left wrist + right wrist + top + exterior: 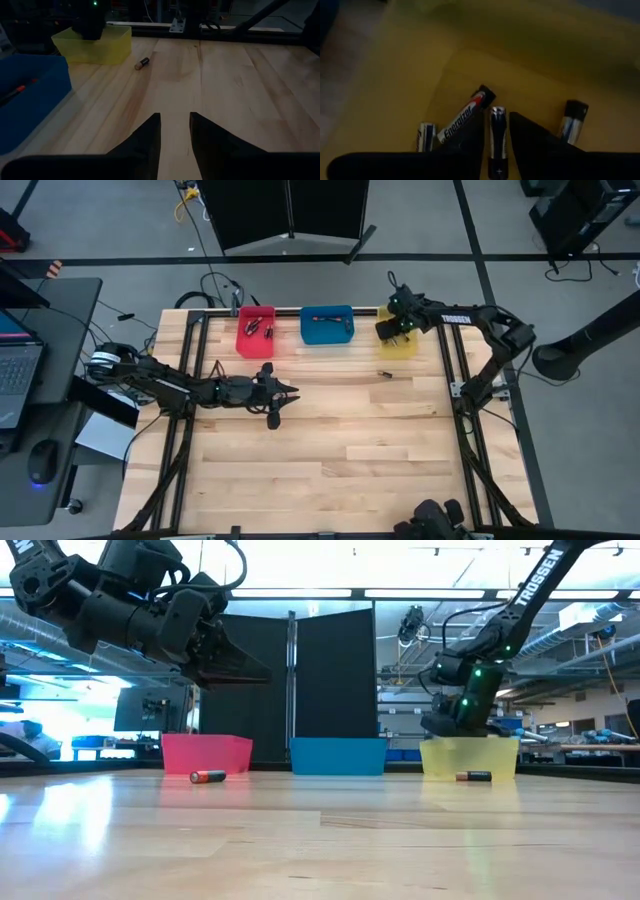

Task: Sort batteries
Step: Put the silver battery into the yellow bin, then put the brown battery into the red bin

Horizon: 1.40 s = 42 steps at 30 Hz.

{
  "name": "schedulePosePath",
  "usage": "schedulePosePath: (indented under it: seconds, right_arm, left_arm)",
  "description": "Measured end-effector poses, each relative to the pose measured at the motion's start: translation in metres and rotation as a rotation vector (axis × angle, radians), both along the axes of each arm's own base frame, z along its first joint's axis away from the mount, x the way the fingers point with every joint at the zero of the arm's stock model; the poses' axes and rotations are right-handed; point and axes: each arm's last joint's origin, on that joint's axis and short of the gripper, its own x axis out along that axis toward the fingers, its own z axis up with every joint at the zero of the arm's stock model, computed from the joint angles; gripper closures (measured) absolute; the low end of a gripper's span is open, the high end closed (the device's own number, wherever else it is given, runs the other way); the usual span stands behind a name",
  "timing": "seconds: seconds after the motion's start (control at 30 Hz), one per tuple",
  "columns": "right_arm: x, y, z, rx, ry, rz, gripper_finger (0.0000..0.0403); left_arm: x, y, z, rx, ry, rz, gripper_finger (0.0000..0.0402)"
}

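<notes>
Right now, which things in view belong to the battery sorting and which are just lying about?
Job:
- loose batteries on the table
- batteries in the yellow bin
- red bin, blue bin, yellow bin
- right end effector over the yellow bin
- left end effector above the table

Lying about:
- laptop
- computer mouse

Wooden table (330, 450): red bin (256, 332), blue bin (327, 326), yellow bin (397, 340) along far edge; loose battery (384, 373) near yellow bin; another (208, 776) before red bin.
</notes>
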Motion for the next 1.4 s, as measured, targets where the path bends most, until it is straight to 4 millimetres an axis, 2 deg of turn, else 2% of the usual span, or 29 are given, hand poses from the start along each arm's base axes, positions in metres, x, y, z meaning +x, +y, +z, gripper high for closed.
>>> schedulePosePath:
  seconds: [0.27,0.4,0.5,0.67,0.77,0.9,1.07,1.23,1.4]
  right_arm:
    - [-0.001,0.002,0.019,-0.061,-0.042,0.006,0.0256]
    - [0.006,0.011,0.053,-0.099,-0.069,0.103,0.0246]
    - [0.014,0.028,0.08,-0.125,-0.088,0.239,0.0278]
    - [0.024,0.073,0.109,-0.124,-0.155,0.539,0.0387]
    - [0.027,0.102,0.113,-0.146,-0.18,0.651,0.0386]
    - [0.024,0.139,0.102,-0.167,-0.221,0.721,0.0393]
    - [0.013,0.174,0.066,-0.213,-0.289,0.781,0.0384]
    - [0.003,0.188,0.029,-0.221,-0.337,0.763,0.0357]
    - [-0.007,0.193,0.01,-0.222,-0.267,0.712,0.0328]
  left_arm:
    - [0.0,0.0,-0.001,0.001,0.008,0.0,0.0291]
    - [0.0,0.0,-0.001,0.0,0.007,0.0,0.0291]
    - [0.0,0.0,-0.001,0.0,0.007,0.0,0.0291]
    - [0.0,0.0,-0.001,0.0,0.008,0.0,0.0291]
    - [0.0,0.0,-0.001,0.0,0.008,0.0,0.0291]
    - [0.0,0.0,-0.001,0.0,0.008,0.0,0.0291]
    - [0.0,0.0,-0.001,0.0,0.008,-0.001,0.0291]
    - [0.0,0.0,-0.001,-0.001,0.007,0.0,0.0291]
    - [0.0,0.0,-0.001,-0.001,0.007,0.0,0.0291]
